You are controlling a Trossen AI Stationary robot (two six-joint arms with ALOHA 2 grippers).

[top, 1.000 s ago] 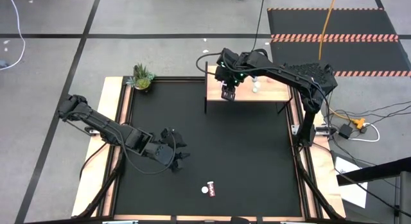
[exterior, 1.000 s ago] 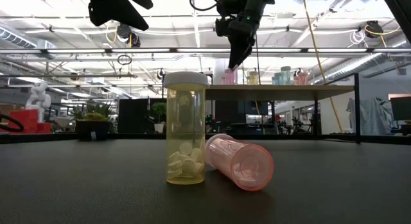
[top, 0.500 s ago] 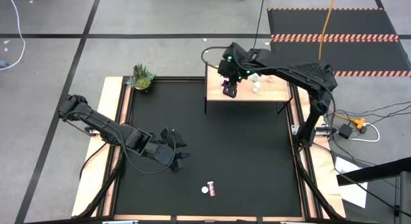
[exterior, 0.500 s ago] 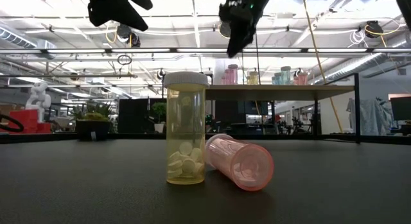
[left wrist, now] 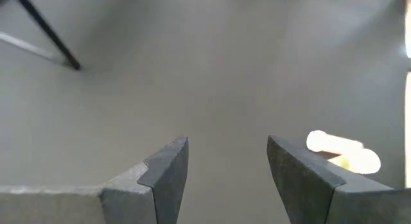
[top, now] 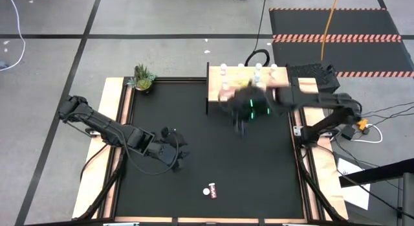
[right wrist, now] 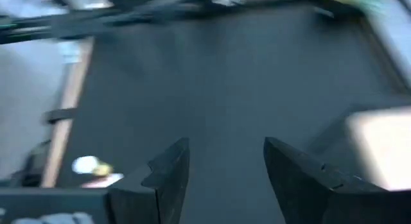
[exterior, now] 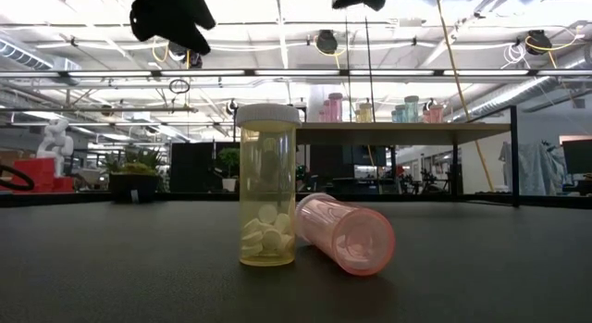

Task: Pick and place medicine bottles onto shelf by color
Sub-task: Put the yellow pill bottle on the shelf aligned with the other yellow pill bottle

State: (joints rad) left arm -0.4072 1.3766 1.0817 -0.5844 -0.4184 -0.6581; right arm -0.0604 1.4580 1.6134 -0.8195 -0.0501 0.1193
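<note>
Two medicine bottles stand near the table's front edge. A yellow bottle [exterior: 268, 189] with a white cap is upright on its base. A pink one [exterior: 347, 232] lies on its side against it [top: 210, 190]. Several more bottles [exterior: 370, 109] stand on the pale wooden shelf [top: 249, 83] at the far right. My left gripper [left wrist: 228, 166] hovers open and empty over the table's left half [top: 178, 155]. My right gripper [right wrist: 226, 166] is open and empty, high above the black table just in front of the shelf [top: 242, 129].
A small green potted plant [top: 143, 78] sits at the table's far left corner. The shelf stands on thin dark legs [exterior: 513, 156]. Bare black tabletop [top: 194, 122] lies between the shelf and the two bottles at the front.
My right gripper has pulled back from over the shelf's front part toward the table's near edge and has risen, now blurred with motion over the black table. The bottles on the table and my left gripper have stayed where they were.
</note>
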